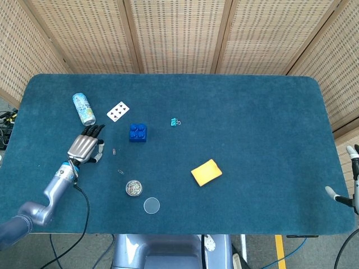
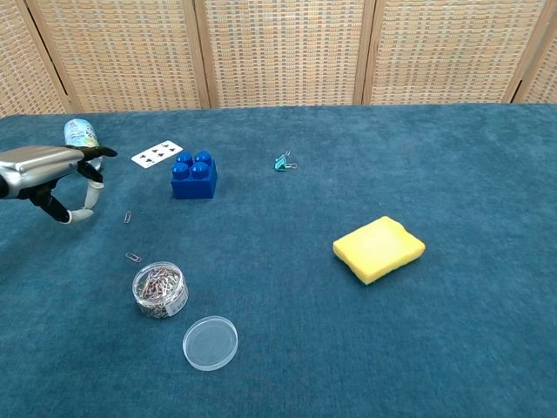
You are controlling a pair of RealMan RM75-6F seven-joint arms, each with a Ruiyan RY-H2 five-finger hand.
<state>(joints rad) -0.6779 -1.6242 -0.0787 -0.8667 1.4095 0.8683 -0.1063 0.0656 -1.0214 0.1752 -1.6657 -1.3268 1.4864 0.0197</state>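
Observation:
My left hand (image 1: 85,146) (image 2: 48,171) hovers over the left part of the blue table, thumb and index fingertip close together and holding nothing. A loose paperclip (image 1: 114,151) (image 2: 128,216) lies just to its right, and a light blue can (image 1: 83,108) (image 2: 80,133) lies on its side behind it. A blue brick (image 1: 137,132) (image 2: 194,175) stands further right. My right hand (image 1: 349,178) shows only at the right edge of the head view, off the table, with its fingers spread and nothing in them.
A playing card (image 1: 118,111) (image 2: 157,154) lies behind the brick. A small jar of paperclips (image 1: 133,188) (image 2: 159,289), its clear lid (image 1: 151,205) (image 2: 210,342) and another paperclip (image 1: 120,171) (image 2: 133,257) sit nearer the front. A teal binder clip (image 1: 175,121) (image 2: 283,162) and a yellow sponge (image 1: 206,171) (image 2: 379,248) lie to the right.

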